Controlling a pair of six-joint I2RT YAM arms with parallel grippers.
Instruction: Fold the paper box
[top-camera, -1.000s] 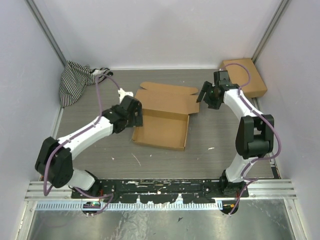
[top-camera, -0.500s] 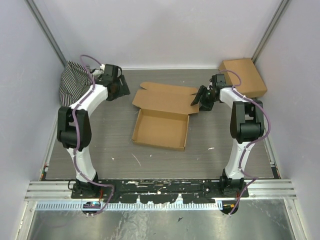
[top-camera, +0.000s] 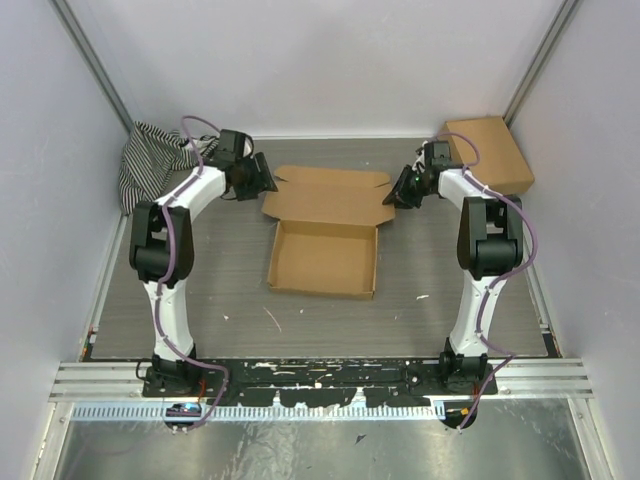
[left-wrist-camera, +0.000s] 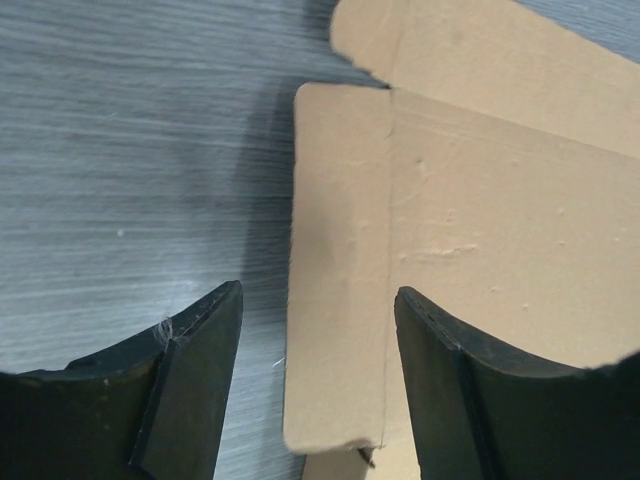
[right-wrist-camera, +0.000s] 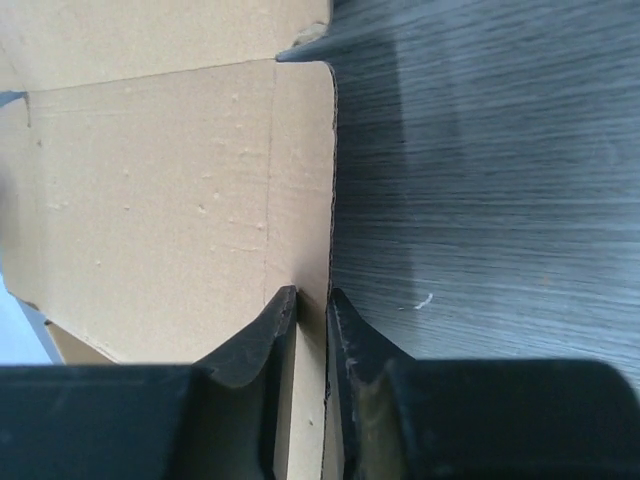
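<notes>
Paper box sat on the bench, between the two sets of jaws. Shallow tray was formed on the side nearer the arm bases, lid panel lying open and flat on the far side.

Left jaws were at the lid's left end, spread wide. In the left wrist view the left side flap lay between them, its free edge closer to the left-hand jaw. Could not tell whether either jaw touched the cardboard.

Right jaws were at the lid's right end, almost pressed together, pinching the outer edge of the right side flap. A thin strip of cardboard showed in the narrow gap between them, with bare bench just to their right.

Striped cloth lay bunched near the left jaws, off to their left by the wall. Smaller closed brown box sat near the right jaws, to their right and a little farther back, in the far corner.
</notes>
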